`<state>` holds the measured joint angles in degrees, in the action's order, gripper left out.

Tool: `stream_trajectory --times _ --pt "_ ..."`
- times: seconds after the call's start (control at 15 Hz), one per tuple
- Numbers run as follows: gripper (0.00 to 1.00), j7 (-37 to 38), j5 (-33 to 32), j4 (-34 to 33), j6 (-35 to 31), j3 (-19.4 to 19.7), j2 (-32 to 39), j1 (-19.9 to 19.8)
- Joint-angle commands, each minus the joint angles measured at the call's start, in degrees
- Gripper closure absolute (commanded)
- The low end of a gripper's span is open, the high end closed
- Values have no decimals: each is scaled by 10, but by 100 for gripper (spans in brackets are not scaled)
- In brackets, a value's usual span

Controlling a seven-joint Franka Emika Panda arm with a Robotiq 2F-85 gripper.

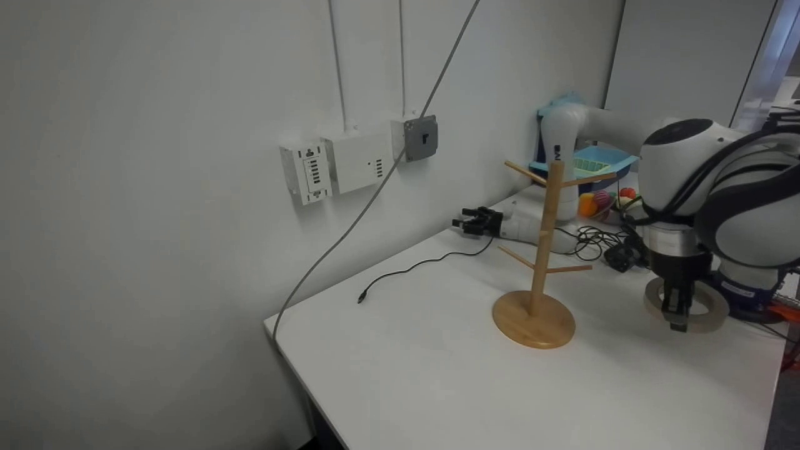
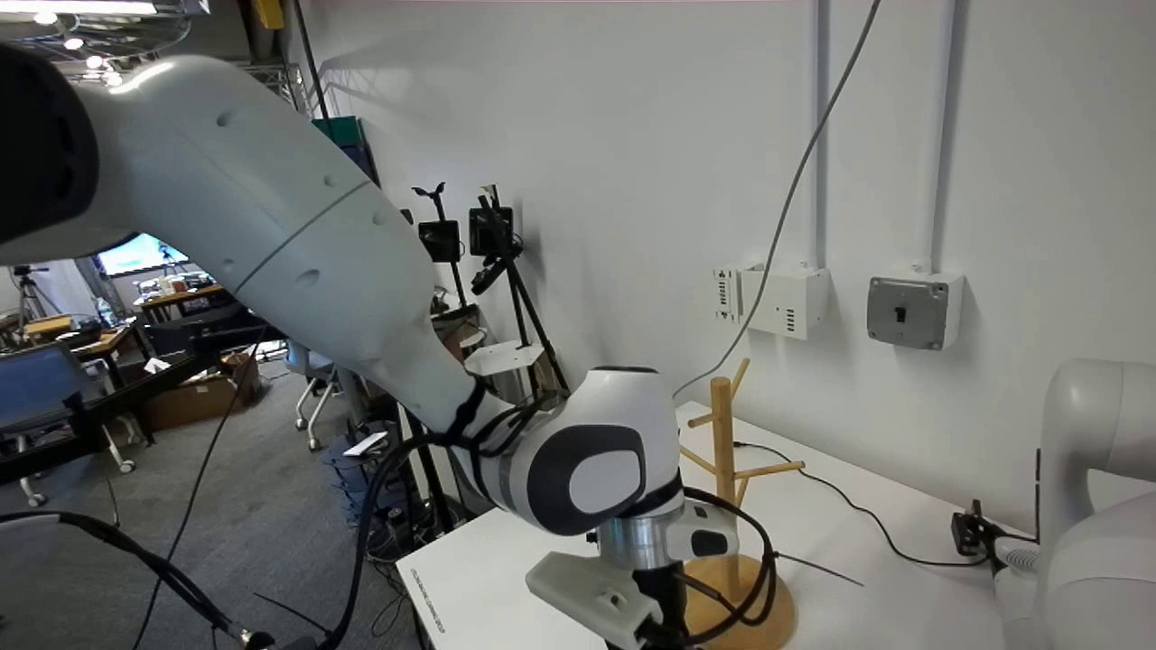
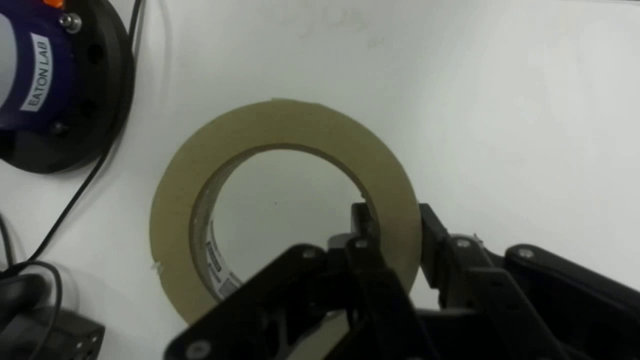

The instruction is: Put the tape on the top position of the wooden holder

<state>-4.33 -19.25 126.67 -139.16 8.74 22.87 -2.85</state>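
Observation:
The tape (image 1: 717, 310) is a flat tan ring at the right of the table in an exterior view, and fills the middle of the wrist view (image 3: 285, 125). My gripper (image 3: 392, 225) is shut on one side of the ring, one finger inside the hole and one outside, both against it. In an exterior view the gripper (image 1: 678, 319) points down; I cannot tell if the tape touches the table. The wooden holder (image 1: 545, 244) stands upright to the left, its pegs bare; it also shows in an exterior view (image 2: 724, 442), partly behind my wrist, where the fingertips and tape are hidden.
A second arm with a black gripper (image 1: 478, 222) lies by the wall behind the holder. A thin black cable (image 1: 425, 265) runs along the table (image 1: 450, 381). Toy fruit (image 1: 600, 201) and a blue crate (image 1: 615, 157) are at the back. A dark blue arm base (image 3: 37, 75) is near the tape.

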Motion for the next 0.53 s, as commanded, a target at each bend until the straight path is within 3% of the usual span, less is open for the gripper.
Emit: stream_trajectory --times 0.0,0.47 --pt "94 3 -37 28 51 -1 -66 18" --pt "94 -9 -66 86 119 -32 -162 28"
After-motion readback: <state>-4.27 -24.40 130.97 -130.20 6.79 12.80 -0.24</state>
